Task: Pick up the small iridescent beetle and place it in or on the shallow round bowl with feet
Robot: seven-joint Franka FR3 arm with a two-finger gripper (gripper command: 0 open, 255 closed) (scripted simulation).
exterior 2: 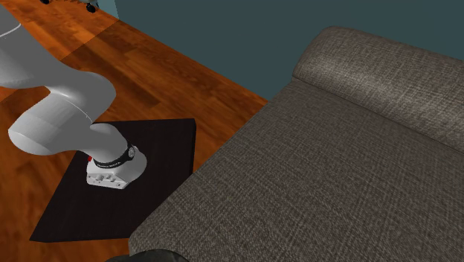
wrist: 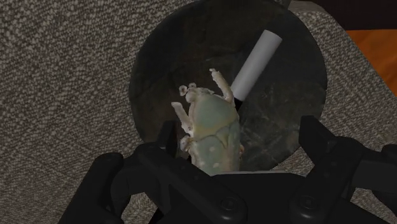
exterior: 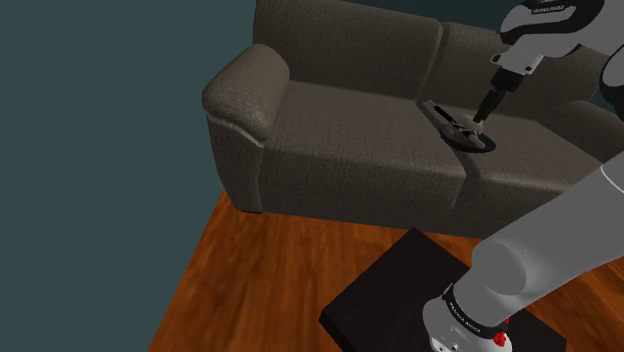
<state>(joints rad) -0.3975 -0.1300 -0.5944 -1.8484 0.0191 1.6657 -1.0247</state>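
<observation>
The pale greenish beetle (wrist: 213, 130) lies in the dark round bowl (wrist: 191, 44), which rests on the sofa seat. My gripper (wrist: 240, 127) hangs just above the bowl with its black fingers (wrist: 168, 137) standing wide apart on either side of the beetle. The far finger is clearly off the beetle and the near one stands close beside it. In the shoulder view the gripper (exterior: 481, 124) points down onto the bowl (exterior: 484, 146) on the seat cushion.
A white cylinder (wrist: 256, 62) lies slanted in the bowl beyond the beetle. A dark long thing (exterior: 438, 109) lies by the bowl. The brown-grey sofa (exterior: 330, 130) has an armrest (exterior: 232, 100); my black stand (exterior 2: 119, 186) sits on the wooden floor (exterior: 260, 270).
</observation>
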